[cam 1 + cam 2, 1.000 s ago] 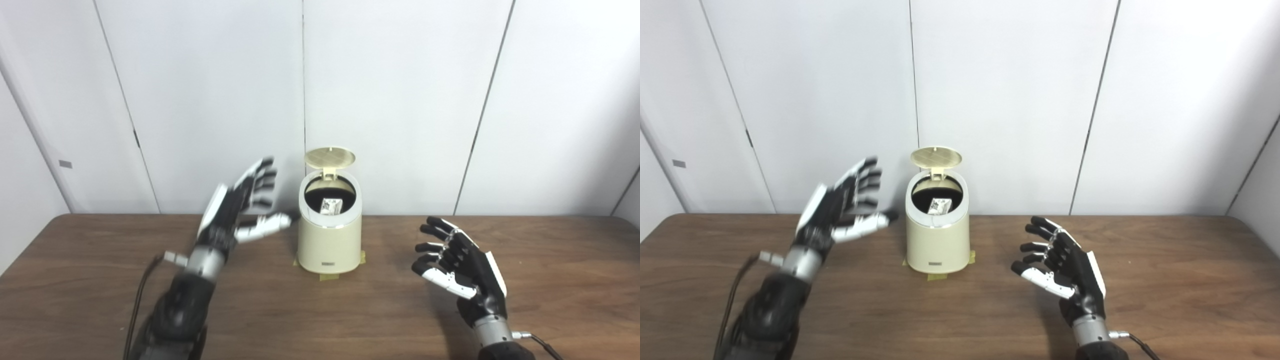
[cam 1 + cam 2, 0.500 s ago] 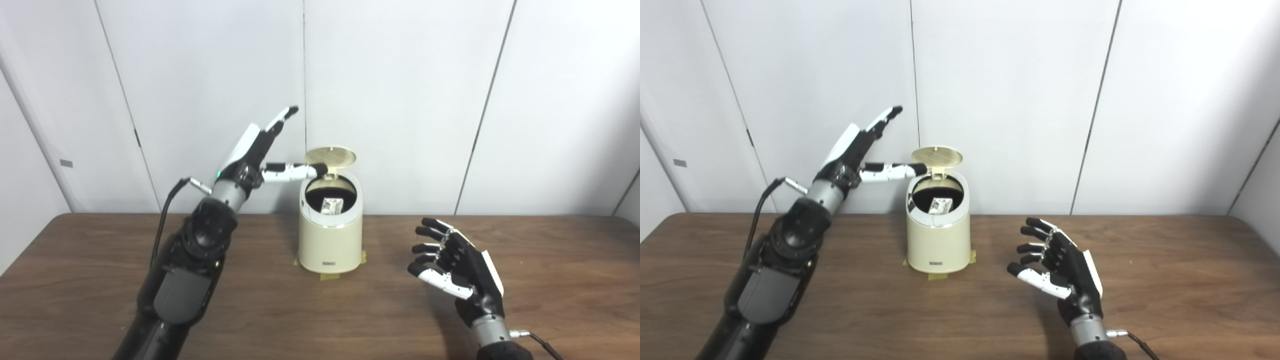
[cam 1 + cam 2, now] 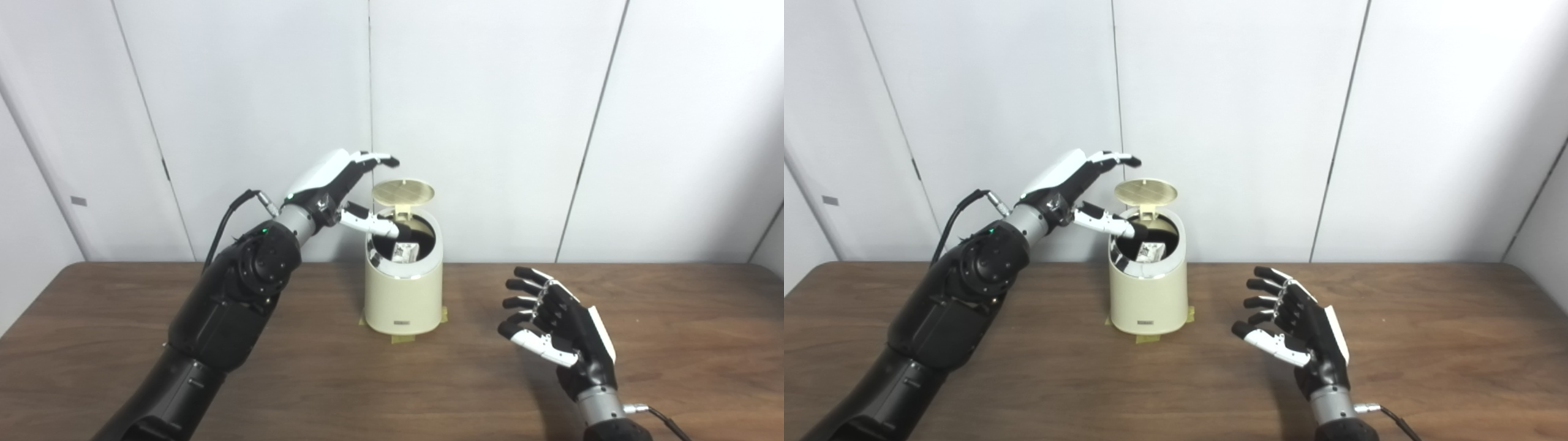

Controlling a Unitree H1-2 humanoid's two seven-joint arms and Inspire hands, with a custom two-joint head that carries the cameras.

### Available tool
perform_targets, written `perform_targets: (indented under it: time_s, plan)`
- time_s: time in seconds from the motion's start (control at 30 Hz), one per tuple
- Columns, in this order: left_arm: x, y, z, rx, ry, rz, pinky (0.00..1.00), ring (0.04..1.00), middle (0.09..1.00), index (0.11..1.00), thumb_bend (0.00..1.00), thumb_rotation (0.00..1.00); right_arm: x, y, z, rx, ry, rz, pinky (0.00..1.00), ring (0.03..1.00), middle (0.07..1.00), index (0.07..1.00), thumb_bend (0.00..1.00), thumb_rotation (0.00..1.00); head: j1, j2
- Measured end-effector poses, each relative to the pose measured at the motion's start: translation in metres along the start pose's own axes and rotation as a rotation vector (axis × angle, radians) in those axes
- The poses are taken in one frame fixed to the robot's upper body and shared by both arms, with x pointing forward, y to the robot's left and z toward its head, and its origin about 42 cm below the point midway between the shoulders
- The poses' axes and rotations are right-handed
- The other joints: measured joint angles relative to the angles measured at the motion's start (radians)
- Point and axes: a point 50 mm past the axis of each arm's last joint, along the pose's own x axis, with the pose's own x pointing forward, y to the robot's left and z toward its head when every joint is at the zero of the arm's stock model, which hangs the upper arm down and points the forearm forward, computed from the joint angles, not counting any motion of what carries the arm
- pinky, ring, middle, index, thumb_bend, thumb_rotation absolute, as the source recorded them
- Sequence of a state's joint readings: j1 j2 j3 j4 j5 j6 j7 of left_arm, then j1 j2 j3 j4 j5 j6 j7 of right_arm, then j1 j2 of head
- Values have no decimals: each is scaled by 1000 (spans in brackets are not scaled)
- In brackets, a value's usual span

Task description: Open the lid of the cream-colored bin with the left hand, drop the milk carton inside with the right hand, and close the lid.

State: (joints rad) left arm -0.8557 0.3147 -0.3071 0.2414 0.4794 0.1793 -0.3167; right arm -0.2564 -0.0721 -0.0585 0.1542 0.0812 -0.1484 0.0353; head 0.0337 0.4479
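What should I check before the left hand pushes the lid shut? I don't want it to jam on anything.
1. Milk carton fully inside the cream-colored bin: ok, it sits below the rim.
2. Lid standing open on its rear hinge: ok, upright.
3. Left hand placed above and behind the lid: not ok, its fingers reach only to about the lid's middle.
4. Left thumb out of the opening: not ok, its tip lies over the opening.
5. Right hand away from the bin: ok, open, holding nothing.
6. Bin fixed to the table: cannot tell; tape shows at its base.
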Motion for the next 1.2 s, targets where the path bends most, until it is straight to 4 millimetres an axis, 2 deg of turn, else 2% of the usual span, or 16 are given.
perform_targets:
  time_s: [0.23, 0.43, 0.77, 0.87, 0.97, 1.2]
  plan:
    - [-4, 2, 7, 31, -58, -25, 1000, 1000, 866, 812, 1000, 382, 0, 3, 0, -6, 12, 3, 481, 613, 692, 731, 766, 235, -6, 2]
    - [-11, 2, 5, 65, -76, -46, 1000, 1000, 856, 816, 1000, 351, 1, 7, 4, -9, 19, 0, 474, 614, 694, 736, 751, 238, -11, 5]
    - [-23, -7, 4, 96, -114, -88, 1000, 1000, 857, 821, 1000, 423, 1, 12, 6, 16, 53, 0, 478, 629, 702, 731, 738, 195, -21, 15]
    - [-26, -10, 7, 201, -135, -102, 1000, 1000, 845, 821, 1000, 440, 1, 13, 8, 21, 48, -1, 477, 632, 698, 726, 739, 196, -23, 20]
    - [-30, -12, 10, 309, -171, -109, 1000, 1000, 825, 804, 1000, 396, 2, 13, 11, 23, 43, -4, 468, 624, 698, 723, 742, 188, -26, 26]
    - [-39, -21, 9, 363, -182, -113, 1000, 1000, 810, 792, 1000, 367, 2, 16, 12, 27, 61, -11, 465, 622, 695, 730, 746, 199, -28, 34]
